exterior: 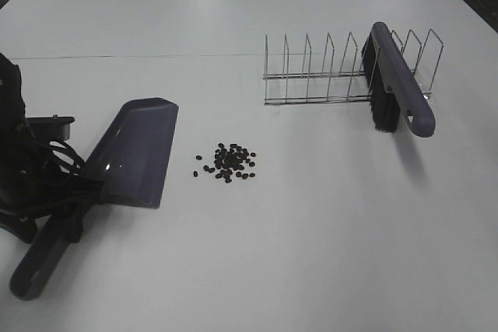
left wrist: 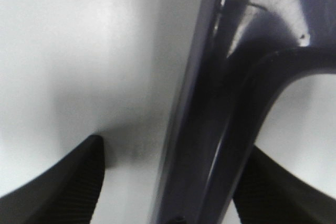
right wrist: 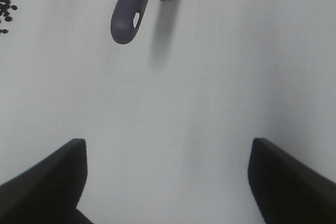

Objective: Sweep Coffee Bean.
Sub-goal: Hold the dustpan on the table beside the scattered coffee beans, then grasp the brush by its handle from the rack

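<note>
A white surface (exterior: 311, 270) seen from above. Near its left edge lies a purple dustpan (exterior: 138, 149), its handle pointing toward the near-left corner. My left pincer (exterior: 71, 211) is down over that handle. In the left wrist view its two dark fingers (left wrist: 73, 182) stand spread on either side of the handle. Bare surface shows between one finger and the handle. The other finger sits just beside it, and I cannot tell whether it touches.

The coffee beans (exterior: 230, 162), small and dark, lie in a loose cluster about the middle of the surface. They are near the dustpan's right side but apart from it, with a few strays at the edges.

Toward the far-right corner stands a wire rack (exterior: 311, 75). A purple brush (exterior: 398, 83) with black bristles rests across one end of it, handle tip jutting toward the near edge.

My right pincer (right wrist: 168, 145) shows only in its own wrist view: spread wide above bare surface, pinching nothing, well apart from the brush handle.
</note>
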You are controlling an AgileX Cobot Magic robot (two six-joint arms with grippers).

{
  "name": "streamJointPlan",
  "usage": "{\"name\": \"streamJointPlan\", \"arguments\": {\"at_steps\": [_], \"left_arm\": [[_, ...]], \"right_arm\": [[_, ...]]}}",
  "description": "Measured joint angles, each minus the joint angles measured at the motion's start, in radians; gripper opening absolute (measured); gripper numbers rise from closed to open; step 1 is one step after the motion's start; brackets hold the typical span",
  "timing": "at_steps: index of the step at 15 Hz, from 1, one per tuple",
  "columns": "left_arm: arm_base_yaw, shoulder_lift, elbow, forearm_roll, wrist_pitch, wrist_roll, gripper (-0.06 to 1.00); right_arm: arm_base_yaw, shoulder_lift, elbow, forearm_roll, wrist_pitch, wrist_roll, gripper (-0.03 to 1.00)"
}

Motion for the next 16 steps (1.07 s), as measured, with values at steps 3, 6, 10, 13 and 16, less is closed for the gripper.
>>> {"name": "streamJointPlan", "arguments": {"at_steps": [3, 6, 10, 13, 16], "left_arm": [[0.0, 0.001, -0.002, -0.005, 0.001, 0.036, 0.32], [0.0, -0.008, -0.002, -0.002, 0.001, 0.048, 0.33], [0.0, -0.053, 0.009, 0.056, -0.008, 0.052, 0.33], [0.0, -0.081, 0.01, 0.114, 0.001, 0.068, 0.33], [0.0, -0.081, 0.01, 0.144, 0.01, 0.095, 0.33]], "right_arm": [[0.0, 0.0, 0.0, 0.001, 0.003, 0.0, 0.74], [0.0, 0.0, 0.0, 0.001, 0.044, 0.0, 0.74], [0.0, 0.0, -0.008, 0.002, 0.078, 0.029, 0.74], [0.0, 0.001, -0.036, 0.002, 0.086, 0.041, 0.74], [0.0, 0.058, -0.112, 0.002, 0.101, 0.048, 0.74]]}}
